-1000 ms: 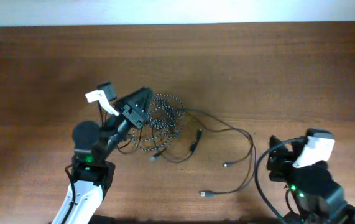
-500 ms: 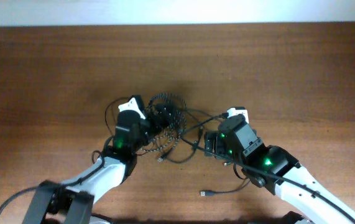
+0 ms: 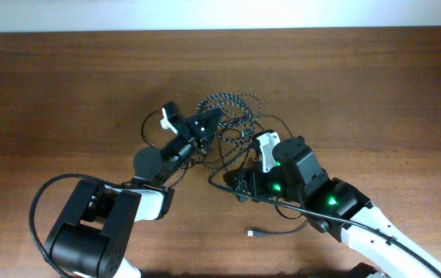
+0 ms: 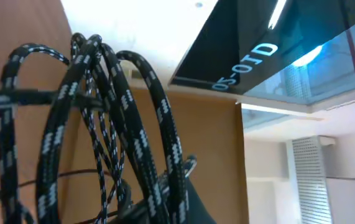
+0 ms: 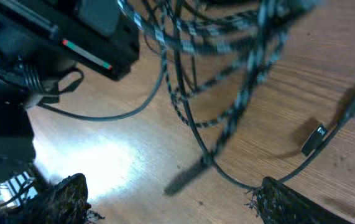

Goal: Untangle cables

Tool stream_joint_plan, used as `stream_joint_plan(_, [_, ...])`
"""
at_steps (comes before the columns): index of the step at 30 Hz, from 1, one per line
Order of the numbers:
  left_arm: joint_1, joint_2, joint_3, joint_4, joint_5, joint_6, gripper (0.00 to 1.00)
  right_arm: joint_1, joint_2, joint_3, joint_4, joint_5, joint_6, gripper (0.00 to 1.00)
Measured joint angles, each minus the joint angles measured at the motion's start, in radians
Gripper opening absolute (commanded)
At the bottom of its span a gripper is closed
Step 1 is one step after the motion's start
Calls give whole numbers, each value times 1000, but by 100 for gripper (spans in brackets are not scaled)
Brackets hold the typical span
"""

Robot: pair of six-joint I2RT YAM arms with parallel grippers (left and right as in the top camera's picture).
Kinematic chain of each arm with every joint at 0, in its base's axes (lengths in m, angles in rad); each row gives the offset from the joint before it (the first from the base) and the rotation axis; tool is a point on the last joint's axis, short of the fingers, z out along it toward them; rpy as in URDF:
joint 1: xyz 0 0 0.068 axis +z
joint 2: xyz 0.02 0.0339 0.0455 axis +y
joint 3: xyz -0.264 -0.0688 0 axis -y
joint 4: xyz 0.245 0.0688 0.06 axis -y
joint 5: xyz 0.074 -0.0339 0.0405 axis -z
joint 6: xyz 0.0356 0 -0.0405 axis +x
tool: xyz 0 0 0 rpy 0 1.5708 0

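Observation:
The braided black-and-white cable (image 3: 232,103) is bunched in loops at the table's middle, lifted off the wood. My left gripper (image 3: 203,126) is shut on that bundle; in the left wrist view the braided loops (image 4: 109,118) rise from the jaws (image 4: 158,202). The thin black cable (image 3: 296,212) runs through the tangle and trails to the right, with a small plug end (image 3: 254,233) lying on the wood. My right gripper (image 3: 239,183) is open, high over the table just right of the tangle. In the right wrist view its fingers (image 5: 177,205) are spread wide, with the thin cable (image 5: 227,177) at the right finger.
The brown wooden table (image 3: 374,85) stretches all around, with its back edge against a white wall. The left arm's black body (image 5: 71,37) fills the upper left of the right wrist view. A small plug (image 5: 317,138) lies on the wood near the right finger.
My left gripper has moved right with the braided bundle. My right gripper has moved left, closer under the tangle.

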Motion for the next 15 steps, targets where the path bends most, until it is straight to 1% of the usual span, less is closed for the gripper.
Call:
stream_joint_plan(1, [0,0,0,1,31,-33,0,0,12,0,41,14,-1,76])
stream_joint_plan(2, [-6,0,0,34,110,-82,0,0,74,0,106,89,-3,46])
stream_joint_plan(3, [-20,0,0,34,164,-105,0,0,106,0,112,115,-1,21])
stream_joint_plan(4, [-24,-24,0,33,195,-114,0,-1,180,4,137,184,-7,7])
stream_joint_plan(5, [-24,-56,0,33,217,-115,0,-13,216,4,122,231,-7,4])
stream_joint_plan(6, [-25,-77,0,32,237,-116,0,-46,210,6,80,251,-12,4])
stream_joint_plan(8, [-35,-124,0,32,273,-119,0,-191,177,24,-85,254,-19,4])
stream_joint_plan(9, [-33,-124,0,32,285,-122,0,-303,137,24,-188,251,-21,4])
stream_joint_plan(10, [-20,-125,0,32,299,-123,0,-420,102,23,-256,236,-22,4])
stream_joint_plan(11, [13,-125,0,30,319,-124,0,-526,69,22,-345,228,-24,4])
stream_joint_plan(12, [35,-125,-2,27,353,-95,0,-620,-8,23,-422,178,-31,4])
stream_joint_plan(13, [80,-127,-3,-14,402,14,0,-700,-121,23,-473,119,-42,8])
stream_joint_plan(14, [97,-140,-2,-120,430,143,0,-727,-163,23,-491,101,-45,14])
stream_joint_plan(15, [124,-171,11,-384,430,258,8,-760,-300,6,-528,102,-42,18])
